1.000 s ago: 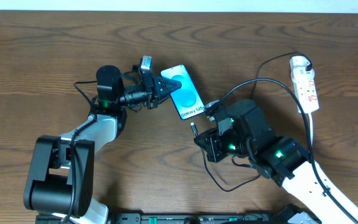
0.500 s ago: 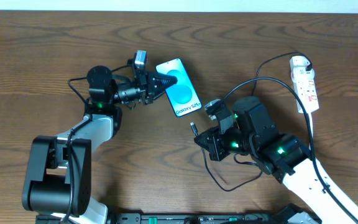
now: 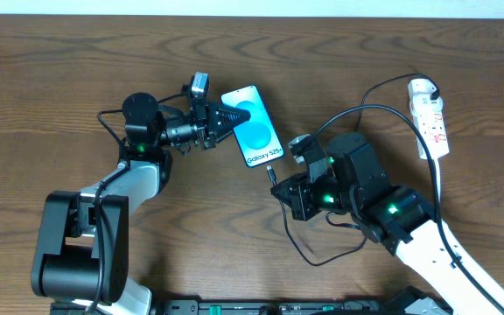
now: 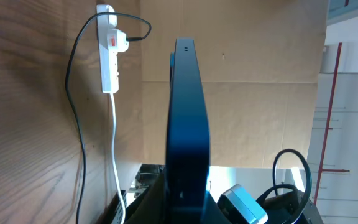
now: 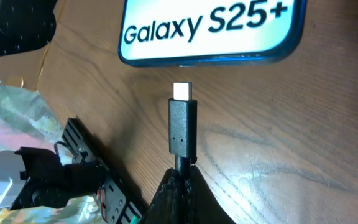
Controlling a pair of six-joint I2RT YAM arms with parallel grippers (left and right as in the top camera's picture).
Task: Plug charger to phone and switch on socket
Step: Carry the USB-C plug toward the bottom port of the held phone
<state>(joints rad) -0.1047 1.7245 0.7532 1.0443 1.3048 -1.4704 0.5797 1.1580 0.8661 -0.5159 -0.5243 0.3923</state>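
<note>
The phone (image 3: pixel 253 127) with its bright blue "Galaxy S25+" screen is held tilted in the air above table centre. My left gripper (image 3: pixel 221 118) is shut on its upper left end; in the left wrist view the phone (image 4: pixel 185 124) shows edge-on between the fingers. My right gripper (image 3: pixel 280 186) is shut on the charger plug (image 5: pixel 183 127), whose metal tip points at the phone's bottom edge (image 5: pixel 210 37) with a small gap. The black charger cable (image 3: pixel 366 112) runs to the white socket strip (image 3: pixel 430 116) at the far right, where its adapter sits; the strip also shows in the left wrist view (image 4: pixel 108 53).
The socket's thick white cord (image 3: pixel 437 188) runs down the right side toward the front edge. A loop of black cable (image 3: pixel 322 258) lies on the wood below my right arm.
My right gripper has carried the plug up toward the phone's bottom edge. The left gripper shifted the phone left and slightly up, then held it nearly still.
</note>
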